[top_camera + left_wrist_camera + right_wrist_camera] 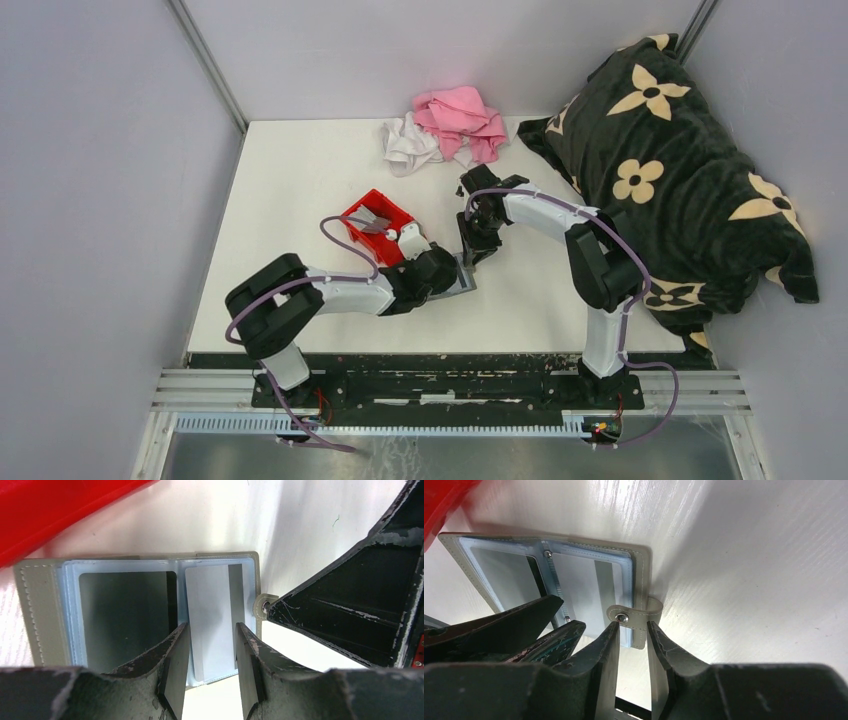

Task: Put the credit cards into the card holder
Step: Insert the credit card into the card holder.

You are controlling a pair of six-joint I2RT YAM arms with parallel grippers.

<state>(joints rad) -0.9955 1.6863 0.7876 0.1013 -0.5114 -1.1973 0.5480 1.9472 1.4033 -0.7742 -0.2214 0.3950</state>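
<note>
One card (210,595) is sitting in the open card holder (40,610) beside the red bin (60,510), perhaps not fully seated. The left gripper (211,627) is hovering over it, jaws apart; the right gripper (631,626) is flanking the snap tab (629,614), jaws parted. Next: pressing it home.

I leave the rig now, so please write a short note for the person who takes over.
Left gripper: open, fingers either side of a light card in the card holder.
Right gripper: open around the holder's snap tab.
Card holder lies open on the table beside the red bin.
Done: one card in a sleeve, seemingly.
Left: grey pieces in the bin, probably more cards, to insert.
</note>
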